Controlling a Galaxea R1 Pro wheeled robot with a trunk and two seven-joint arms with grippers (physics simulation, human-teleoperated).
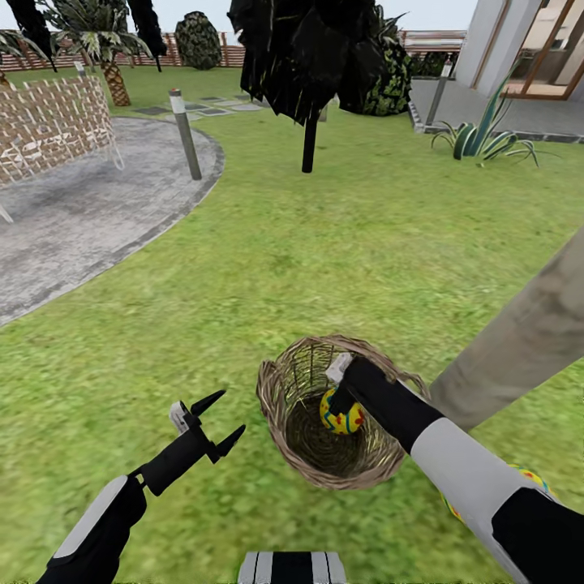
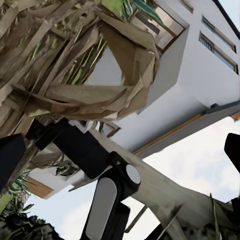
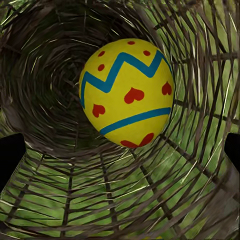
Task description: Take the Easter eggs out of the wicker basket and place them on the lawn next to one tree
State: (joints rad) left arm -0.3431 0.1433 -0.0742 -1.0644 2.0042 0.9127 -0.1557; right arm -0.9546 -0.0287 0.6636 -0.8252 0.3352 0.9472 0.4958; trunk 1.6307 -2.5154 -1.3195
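The wicker basket (image 1: 280, 389) stands on the lawn (image 1: 324, 243) just in front of me. One Easter egg (image 1: 345, 419), yellow with red marks and a blue zigzag, lies inside it. My right gripper (image 1: 339, 401) reaches down into the basket right at that egg. In the right wrist view the egg (image 3: 127, 92) sits ahead of the open right gripper (image 3: 122, 146), whose fingers (image 3: 11, 155) are spread wide against the basket wall (image 3: 60, 195). Another egg (image 1: 533, 478) lies on the grass by the pale tree trunk (image 1: 519, 341), half hidden by my right forearm. My left gripper (image 1: 231, 414) hangs open left of the basket.
A grey round patio (image 1: 81, 211) with a woven bench (image 1: 49, 122) and a bollard (image 1: 185, 134) lies far left. A black-trunked tree (image 1: 309, 138) stands ahead, a spiky plant (image 1: 483, 138) and the white house (image 1: 519, 40) at the far right. Open grass stretches between.
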